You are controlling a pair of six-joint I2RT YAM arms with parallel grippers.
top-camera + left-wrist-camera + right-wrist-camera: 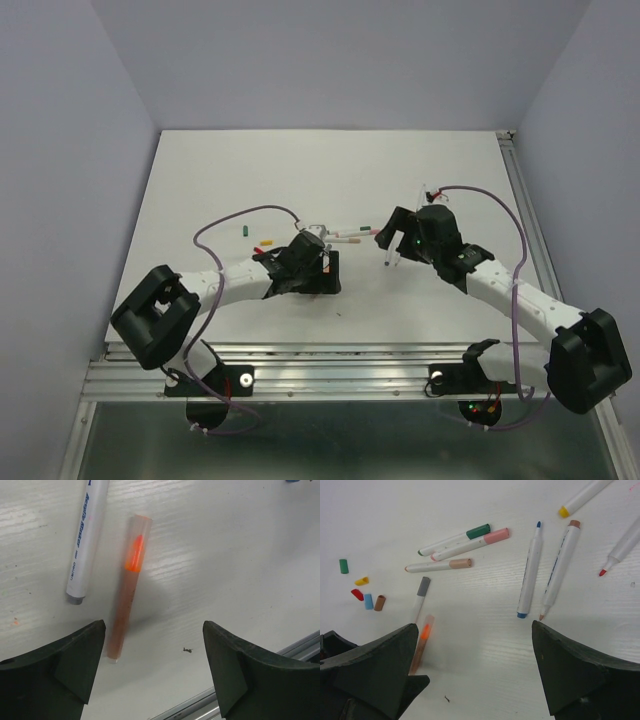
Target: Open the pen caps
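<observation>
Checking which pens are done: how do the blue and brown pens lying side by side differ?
The blue pen points tip-up in the right wrist view; the brown pen points tip-down. The blue pen has a blue end plug, the brown pen a brown one. Both lie flat, uncapped, white-barrelled.
</observation>
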